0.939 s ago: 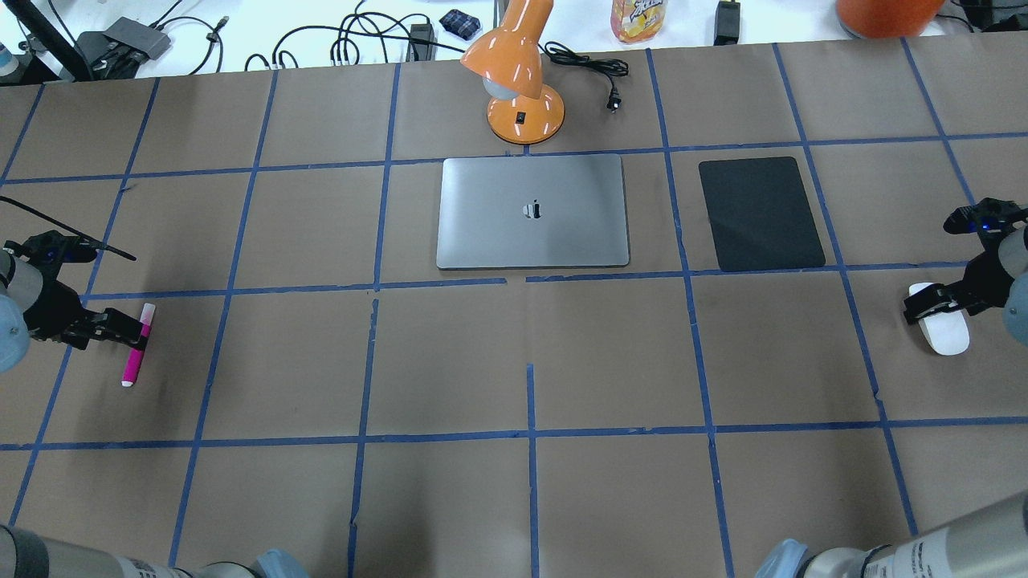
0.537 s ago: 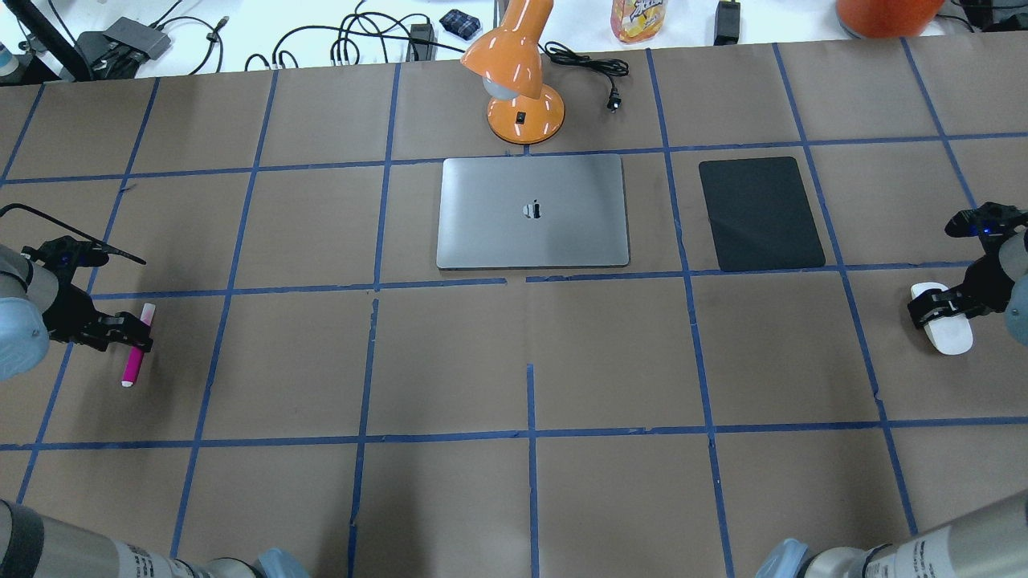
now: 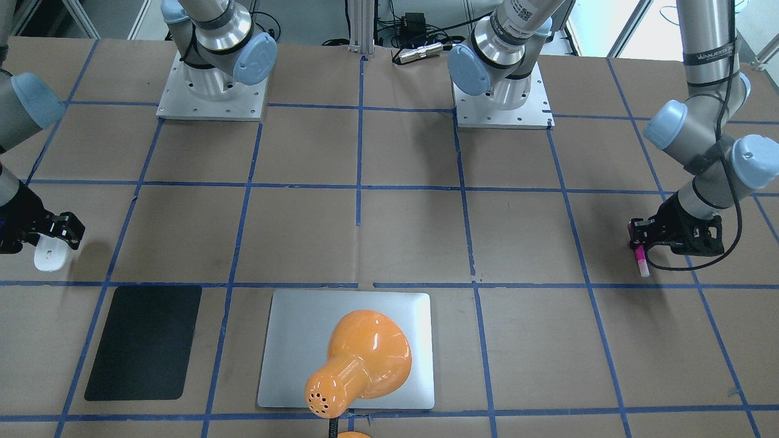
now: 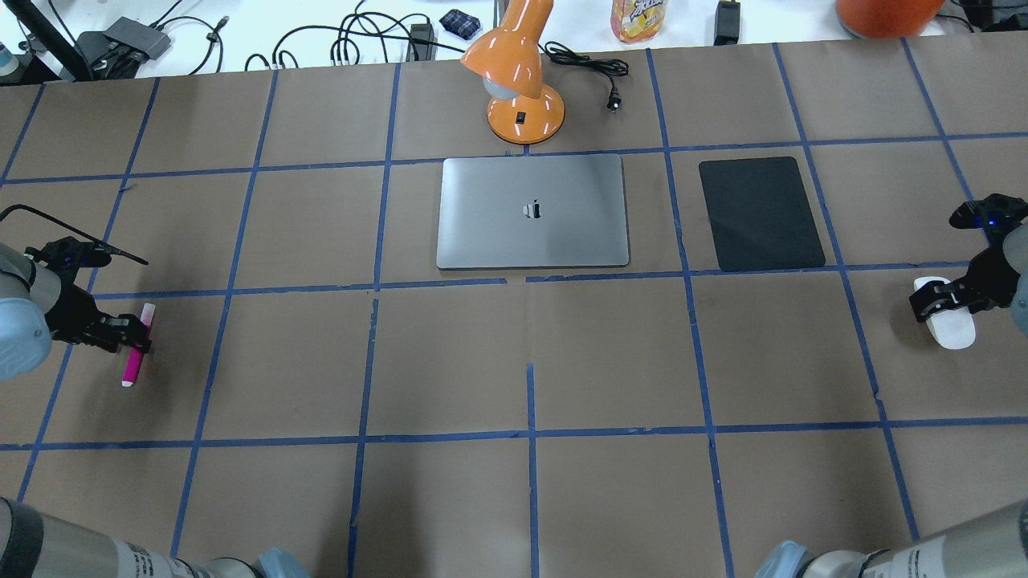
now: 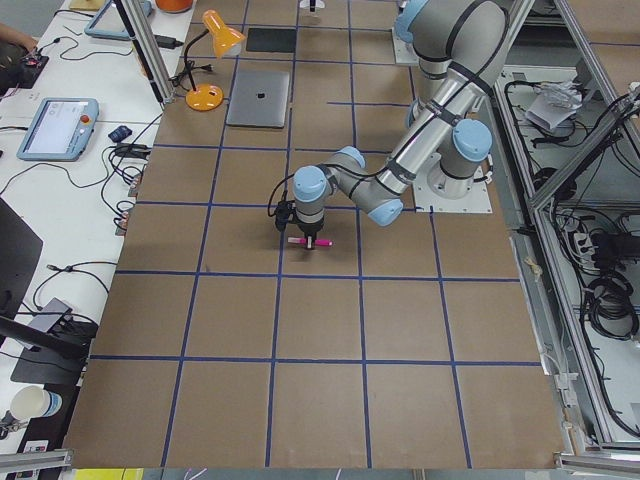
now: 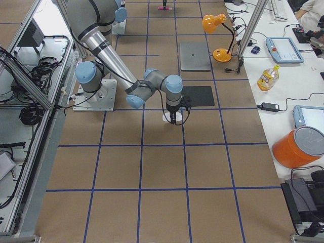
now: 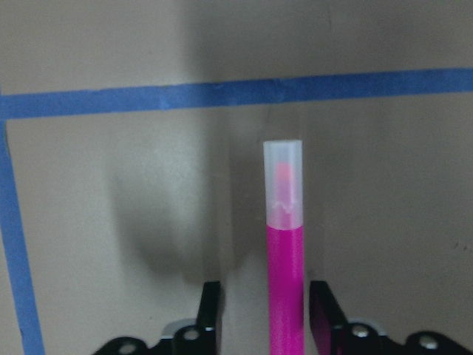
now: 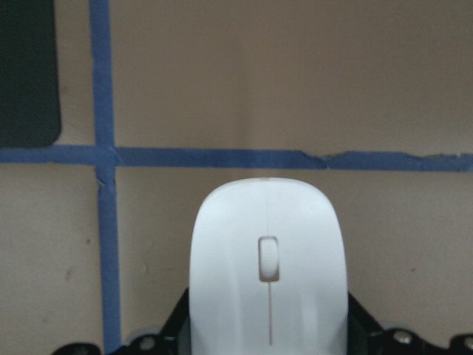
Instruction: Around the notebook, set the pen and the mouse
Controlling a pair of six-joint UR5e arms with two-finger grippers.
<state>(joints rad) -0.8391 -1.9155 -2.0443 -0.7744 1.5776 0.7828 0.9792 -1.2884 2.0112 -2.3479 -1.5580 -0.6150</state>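
The pink pen (image 4: 132,363) lies on the brown table at the far left, its pale cap toward the notebook side. My left gripper (image 4: 136,337) is low over it and open; in the left wrist view the pen (image 7: 284,244) sits between the fingers (image 7: 211,310) with a gap on one side. At the far right the white mouse (image 4: 953,331) sits between the jaws of my right gripper (image 4: 936,301), which is shut on it; the right wrist view shows the mouse (image 8: 267,222) pressed on both sides. The silver notebook (image 4: 498,233) lies flat at the back centre.
An orange desk lamp (image 4: 522,88) stands just behind the notebook, its cord and plug (image 4: 612,103) trailing beside it. A black mat (image 4: 759,213) lies to the notebook's right. A white bench with cables and a bottle (image 4: 638,18) runs along the far edge.
My right gripper and the mouse have shifted slightly toward the far edge together. My left gripper has settled lower around the pen, which has stayed in place.
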